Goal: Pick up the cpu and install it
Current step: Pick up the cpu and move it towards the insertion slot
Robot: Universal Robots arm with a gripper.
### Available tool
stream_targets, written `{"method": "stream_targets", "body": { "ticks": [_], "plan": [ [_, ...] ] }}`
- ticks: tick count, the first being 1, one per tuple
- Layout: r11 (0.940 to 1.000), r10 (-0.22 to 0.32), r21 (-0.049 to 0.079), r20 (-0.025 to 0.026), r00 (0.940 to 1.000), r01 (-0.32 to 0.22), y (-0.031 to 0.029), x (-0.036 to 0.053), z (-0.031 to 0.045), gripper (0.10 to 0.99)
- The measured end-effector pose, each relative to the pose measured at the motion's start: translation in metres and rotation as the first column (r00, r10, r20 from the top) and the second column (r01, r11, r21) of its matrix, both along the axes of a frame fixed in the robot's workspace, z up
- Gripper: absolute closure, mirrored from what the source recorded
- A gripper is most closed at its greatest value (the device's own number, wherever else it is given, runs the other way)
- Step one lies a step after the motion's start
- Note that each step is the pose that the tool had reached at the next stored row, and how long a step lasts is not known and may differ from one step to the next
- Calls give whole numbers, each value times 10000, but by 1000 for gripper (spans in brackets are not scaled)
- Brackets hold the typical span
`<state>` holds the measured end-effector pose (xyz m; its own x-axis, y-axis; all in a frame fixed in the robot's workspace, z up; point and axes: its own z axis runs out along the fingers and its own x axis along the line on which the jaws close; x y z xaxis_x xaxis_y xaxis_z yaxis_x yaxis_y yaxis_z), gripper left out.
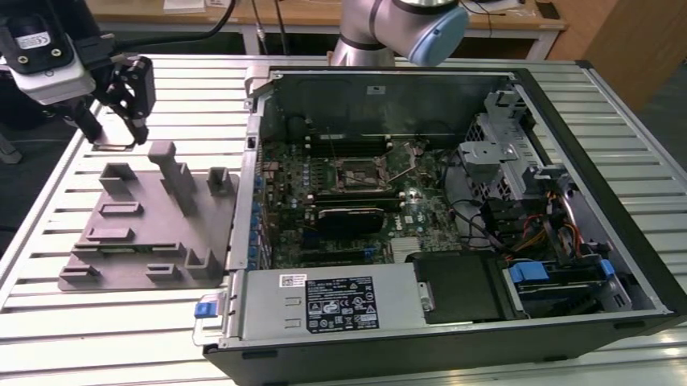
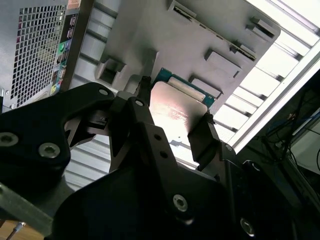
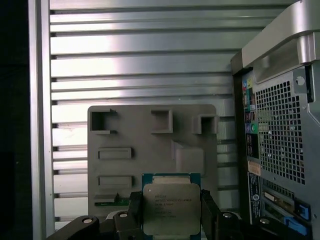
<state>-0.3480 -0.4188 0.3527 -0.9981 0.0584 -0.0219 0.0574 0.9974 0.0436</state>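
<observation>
Hovering over grey fixture plate [image 3: 150, 150], tool [image 3: 171, 201] clamped on cpu [image 3: 171, 212], slatted metal table [image 3: 140, 60], wooden desk [image 1: 290, 14] behind

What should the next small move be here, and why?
Probably start carrying the cpu toward the exterior view's right. The pincer looks closed on it, fingers against two opposite edges, yet it hangs by the far end of the grey fixture plate, outside the open computer case, whose motherboard socket lies well to that side.

Tool [image 1: 115, 137] with cpu [image 1: 113, 146] above grey fixture plate [image 1: 140, 259], beside open computer case [image 1: 408, 96].
</observation>
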Motion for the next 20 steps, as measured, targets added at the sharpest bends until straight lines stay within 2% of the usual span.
{"method": "stream_targets", "body": {
  "ticks": [12,20],
  "plan": [
    [10000,0,0,0,10000,0,0,151,0,541],
    [10000,0,0,0,10000,0,0,302,0,541]
  ]
}}
